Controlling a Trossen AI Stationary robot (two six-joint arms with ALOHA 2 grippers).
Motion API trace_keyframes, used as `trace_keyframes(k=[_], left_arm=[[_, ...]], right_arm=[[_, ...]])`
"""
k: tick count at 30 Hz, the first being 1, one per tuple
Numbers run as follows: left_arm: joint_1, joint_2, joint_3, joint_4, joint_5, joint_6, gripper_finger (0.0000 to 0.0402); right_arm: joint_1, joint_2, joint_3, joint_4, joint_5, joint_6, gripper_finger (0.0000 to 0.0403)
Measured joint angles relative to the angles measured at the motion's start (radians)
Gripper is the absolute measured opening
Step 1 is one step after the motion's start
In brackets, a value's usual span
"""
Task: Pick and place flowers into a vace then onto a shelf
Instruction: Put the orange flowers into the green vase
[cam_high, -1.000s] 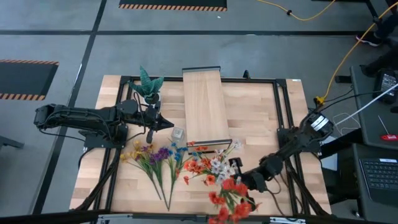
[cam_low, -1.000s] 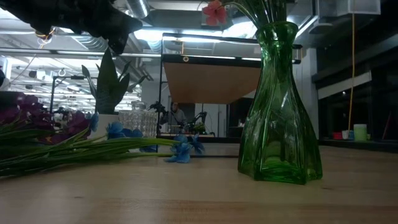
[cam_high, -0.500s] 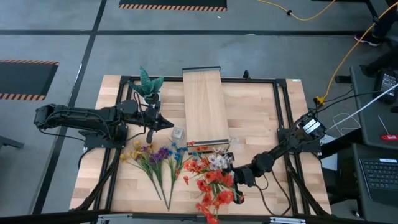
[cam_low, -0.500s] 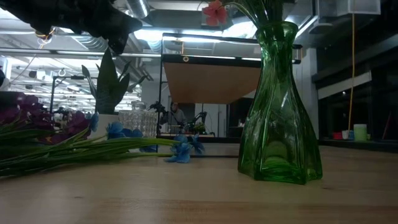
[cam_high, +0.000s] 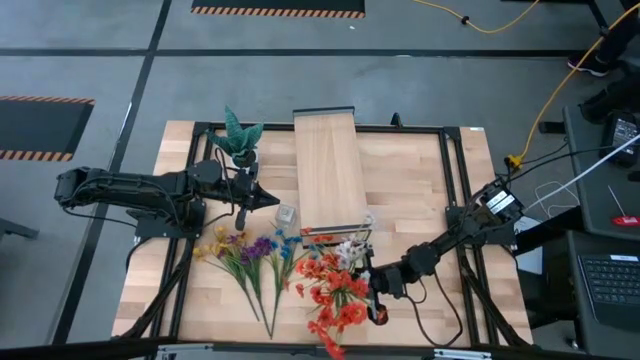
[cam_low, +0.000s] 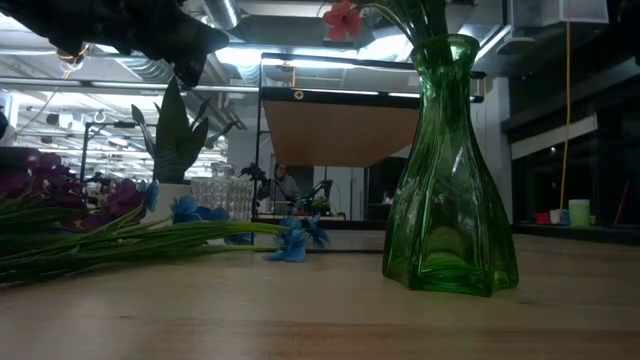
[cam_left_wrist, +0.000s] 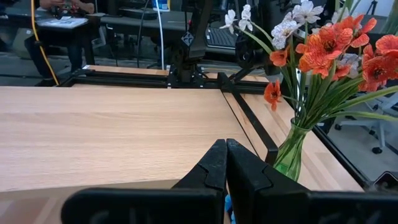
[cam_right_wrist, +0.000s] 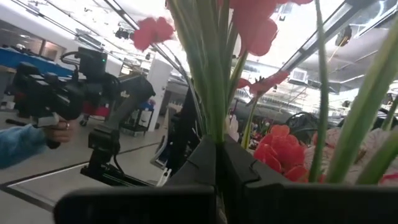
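Observation:
My right gripper (cam_high: 373, 290) is shut on a bunch of red-orange flowers (cam_high: 335, 300) near the table's near edge. Just beyond stands the green glass vase (cam_low: 450, 170), which holds red-orange and white flowers (cam_left_wrist: 311, 43) and shows in the left wrist view (cam_left_wrist: 289, 155). Yellow (cam_high: 215, 240), purple (cam_high: 258, 247) and blue (cam_high: 285, 243) bunches lie flat on the table to the left. The pale wood shelf (cam_high: 330, 170) runs toward the far edge. My left gripper (cam_high: 270, 198), shut (cam_left_wrist: 225, 168) and empty, waits by the shelf's left side. My right gripper pinches the bunch's green stems (cam_right_wrist: 214, 124) between its two shut fingers, and the stems run up out of them. The red blooms (cam_right_wrist: 252, 25) stand beyond the fingertips, toward the table's left. Whether the stems' lower ends reach into the vase, I cannot tell.
A spiky green plant in a white pot (cam_high: 238, 135) stands at the far left. A small clear glass (cam_high: 286, 213) sits by the shelf's near left corner. A black frame (cam_high: 455, 200) rims the table. Bare wood shows right of the shelf (cam_high: 410, 180).
My right gripper has carried the red-orange bunch toward the table's left and slightly toward the far edge, close to the green vase. The blooms have moved from the near right to beside the vase's flowers. The vase has stayed put.

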Motion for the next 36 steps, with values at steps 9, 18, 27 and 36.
trace_keyframes(k=[9,18,27,36], left_arm=[[0.000,0.000,0.000,0.000,0.000,0.000,0.0003],[0.000,0.000,0.000,-0.003,-0.001,0.000,0.0003],[0.000,0.000,0.000,-0.003,-0.001,0.000,0.0003],[0.000,0.000,0.000,-0.003,-0.002,0.000,0.0003]], right_arm=[[0.026,0.000,-0.044,0.008,0.078,0.009,0.0000],[0.026,0.000,-0.064,-0.016,0.079,0.027,0.0000],[0.012,0.024,-0.064,-0.049,0.124,0.058,0.0000],[0.011,0.149,-0.062,0.032,0.187,0.131,0.0000]])
